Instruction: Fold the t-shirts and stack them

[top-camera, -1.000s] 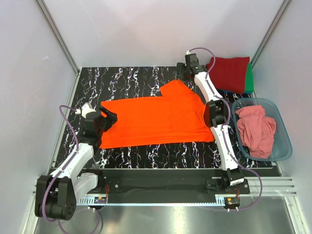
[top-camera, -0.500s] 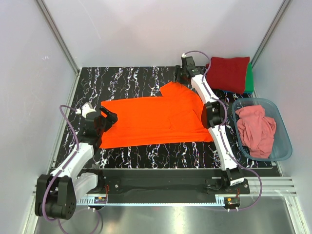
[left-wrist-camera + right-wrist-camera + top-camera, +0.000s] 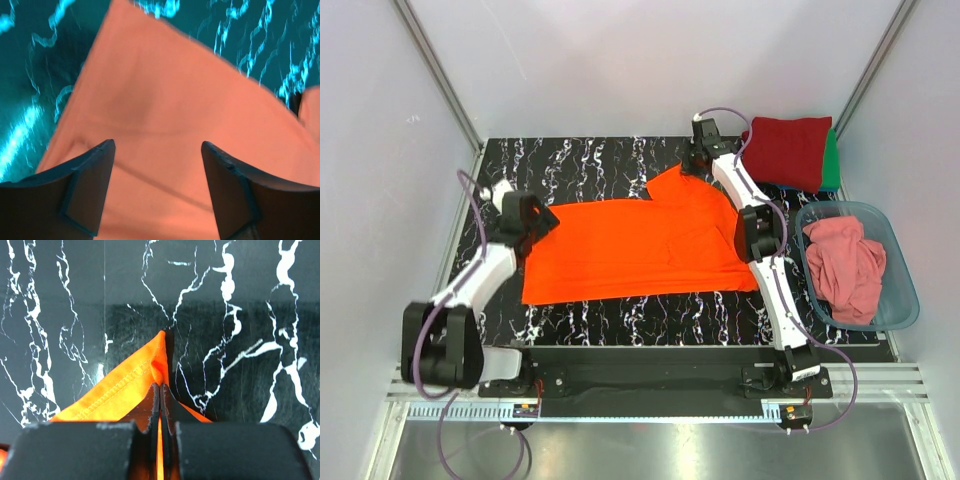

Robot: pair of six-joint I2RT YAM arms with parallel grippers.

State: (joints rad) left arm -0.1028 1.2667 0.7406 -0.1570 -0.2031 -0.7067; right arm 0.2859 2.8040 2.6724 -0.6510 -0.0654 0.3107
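Your right gripper (image 3: pixel 160 390) is pinched tight on the very tip of a sleeve hem of the bright orange soft-cloth t-shirt (image 3: pixel 630 245), which lies spread flat on the black white-veined table (image 3: pixel 590 160). Your left gripper (image 3: pixel 157 150) hangs wide open over the shirt's left edge, holding nothing. The risk — so thin a bite could slip once you pull, and with the left side unpinned the whole shirt may drag rather than fold.

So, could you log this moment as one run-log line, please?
phase: fold orange t-shirt | right gripper: shut on its far corner | left gripper: open over shirt edge | pink t-shirt: in tub
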